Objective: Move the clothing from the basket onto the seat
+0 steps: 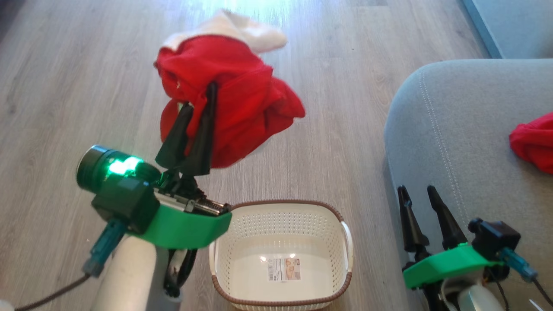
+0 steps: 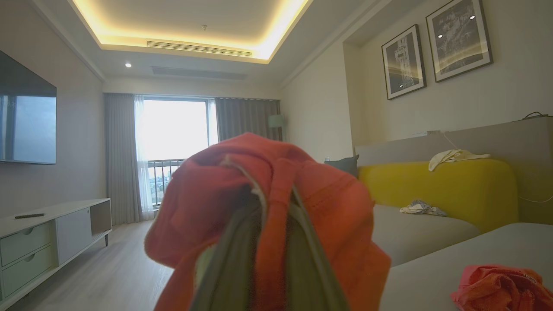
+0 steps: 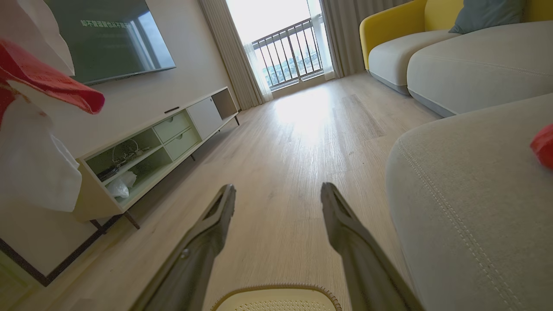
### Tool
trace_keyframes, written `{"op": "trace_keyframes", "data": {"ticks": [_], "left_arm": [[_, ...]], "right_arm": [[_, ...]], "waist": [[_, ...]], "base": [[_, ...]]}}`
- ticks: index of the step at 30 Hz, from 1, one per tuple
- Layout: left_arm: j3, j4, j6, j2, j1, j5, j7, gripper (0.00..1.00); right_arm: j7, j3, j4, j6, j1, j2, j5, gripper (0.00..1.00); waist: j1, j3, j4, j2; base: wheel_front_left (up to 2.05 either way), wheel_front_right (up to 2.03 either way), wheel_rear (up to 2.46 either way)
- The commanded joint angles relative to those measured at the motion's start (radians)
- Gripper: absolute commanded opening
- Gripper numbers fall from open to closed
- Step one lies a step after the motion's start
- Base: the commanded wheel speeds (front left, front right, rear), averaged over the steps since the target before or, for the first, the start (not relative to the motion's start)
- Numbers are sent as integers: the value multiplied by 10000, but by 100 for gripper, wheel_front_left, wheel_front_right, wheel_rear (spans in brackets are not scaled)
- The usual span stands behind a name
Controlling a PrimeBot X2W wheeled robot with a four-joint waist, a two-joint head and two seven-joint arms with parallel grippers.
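Observation:
My left gripper is shut on a red garment with white panels, holding it in the air above the floor, up and left of the basket. In the left wrist view the same garment drapes over my fingers. The cream basket with a brown rim stands on the floor in front of me with only a label on its bottom. An all-red garment lies on the grey seat at the right. My right gripper is open beside the seat's front corner, nothing between its fingers.
Wooden floor stretches ahead and to the left. A low TV cabinet stands along the left wall. More sofa sections and a yellow backrest lie beyond the seat.

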Motion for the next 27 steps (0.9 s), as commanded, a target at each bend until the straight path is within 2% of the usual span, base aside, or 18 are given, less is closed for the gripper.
{"op": "trace_keyframes", "data": {"ticks": [1,6,12,17,27], "left_arm": [[281,-387,52,72,-303,-5,-87,0],[-382,-398,-330,70,-188,55,-87,0],[-1413,1030,-936,69,115,-95,-87,0],[-1331,1384,-966,69,71,-322,-87,0],[-1224,1251,-903,69,47,-266,-87,0]], "right_arm": [[-92,167,-351,-2,-93,-31,59,100],[-92,200,-400,-2,-3,-31,21,100],[-92,246,-425,-2,10,-31,23,100],[-92,331,-418,-2,-32,-31,21,100],[-92,279,-473,-2,-45,-31,-78,100]], "waist": [[2,-8,26,-1],[2,-33,87,-1],[2,-35,91,-1],[2,-32,23,-1],[2,-79,-44,-1]], "base": [[0,0,0],[0,0,0],[0,0,0],[0,0,0],[0,0,0]]}}
